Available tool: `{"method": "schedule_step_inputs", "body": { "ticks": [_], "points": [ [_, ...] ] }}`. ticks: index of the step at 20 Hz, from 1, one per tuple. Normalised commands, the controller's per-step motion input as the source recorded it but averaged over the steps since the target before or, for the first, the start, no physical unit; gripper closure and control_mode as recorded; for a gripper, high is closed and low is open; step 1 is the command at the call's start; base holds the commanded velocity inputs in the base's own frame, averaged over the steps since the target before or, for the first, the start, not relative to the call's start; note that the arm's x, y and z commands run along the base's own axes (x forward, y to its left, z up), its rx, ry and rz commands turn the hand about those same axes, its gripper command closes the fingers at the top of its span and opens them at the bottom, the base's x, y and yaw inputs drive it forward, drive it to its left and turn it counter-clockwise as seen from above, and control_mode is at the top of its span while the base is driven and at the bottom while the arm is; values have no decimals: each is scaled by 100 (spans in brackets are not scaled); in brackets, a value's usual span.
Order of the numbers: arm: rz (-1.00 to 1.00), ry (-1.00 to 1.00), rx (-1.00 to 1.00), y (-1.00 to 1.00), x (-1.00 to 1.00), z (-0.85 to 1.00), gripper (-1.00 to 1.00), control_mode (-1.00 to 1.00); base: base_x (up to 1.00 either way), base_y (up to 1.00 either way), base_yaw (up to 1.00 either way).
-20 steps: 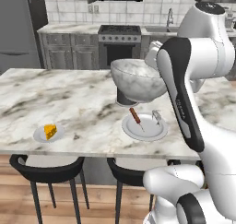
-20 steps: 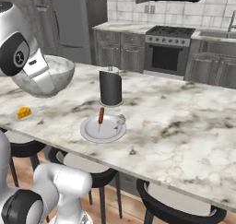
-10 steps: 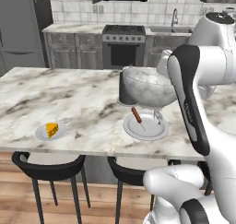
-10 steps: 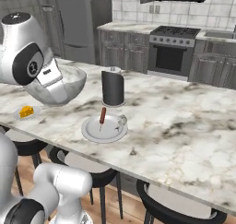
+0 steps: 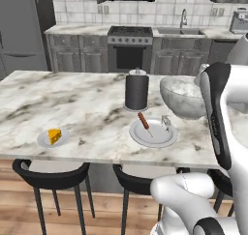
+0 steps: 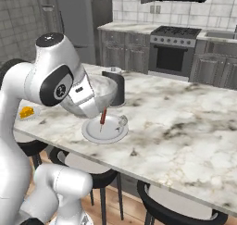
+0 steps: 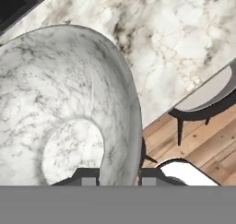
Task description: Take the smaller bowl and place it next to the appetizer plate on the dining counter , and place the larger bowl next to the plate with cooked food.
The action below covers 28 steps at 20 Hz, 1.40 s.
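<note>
Claw [image 7: 119, 177] pinches the larger bowl's [image 7: 60, 108] rim in hand view; base views add the sausage plate [image 5: 153, 132].

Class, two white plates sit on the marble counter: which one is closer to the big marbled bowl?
The plate with the sausage, just left of the larger bowl; the cheese-wedge plate sits far left.

No readable text showing anywhere, no labels, brands, numbers or signs appearing on the bench [image 5: 72, 108], the larger bowl [image 5: 181, 96], the plates or the dark canister [image 5: 136, 91] (all surfaces rendering plain or just veined)
</note>
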Motion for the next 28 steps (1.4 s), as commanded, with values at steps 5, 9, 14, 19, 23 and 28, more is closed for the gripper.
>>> {"method": "schedule_step_inputs", "body": {
  "ticks": [5,9,14,19,23,28],
  "points": [
    [-6,-14,-15,-85,1,-36,100,-100,0,0,0],
    [-2,-26,-6,-63,18,-47,100,-100,0,0,0],
    [0,-19,0,-53,51,-52,100,-100,0,0,0],
    [0,3,0,-45,21,-8,100,-100,0,0,0],
    [0,24,1,-47,0,0,100,-100,0,0,0],
    [2,31,2,-32,18,0,100,-100,0,0,0]
  ]
}}
